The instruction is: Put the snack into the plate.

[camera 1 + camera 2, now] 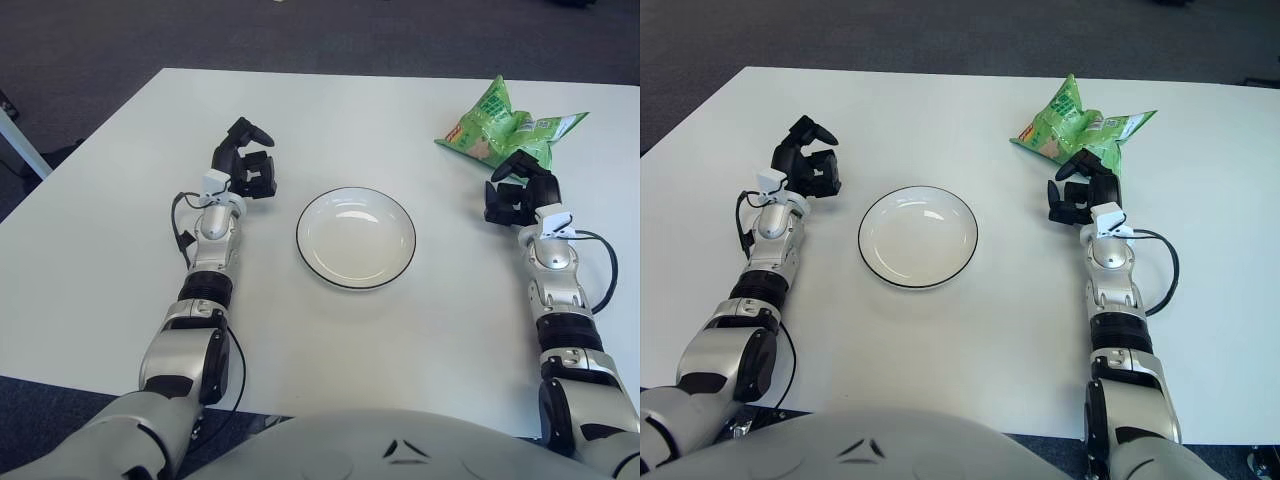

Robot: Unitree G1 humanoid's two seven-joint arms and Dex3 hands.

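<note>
A green snack bag (500, 125) lies crumpled on the white table at the far right. A white plate with a dark rim (355, 237) sits in the middle, empty. My right hand (520, 188) is just in front of the bag, close to its near edge, fingers relaxed and holding nothing. My left hand (245, 160) rests on the table to the left of the plate, fingers loosely curled, holding nothing.
The white table (330, 340) has its far edge beyond the bag and its left edge running diagonally. Dark carpet lies beyond. A cable (605, 262) loops beside my right forearm.
</note>
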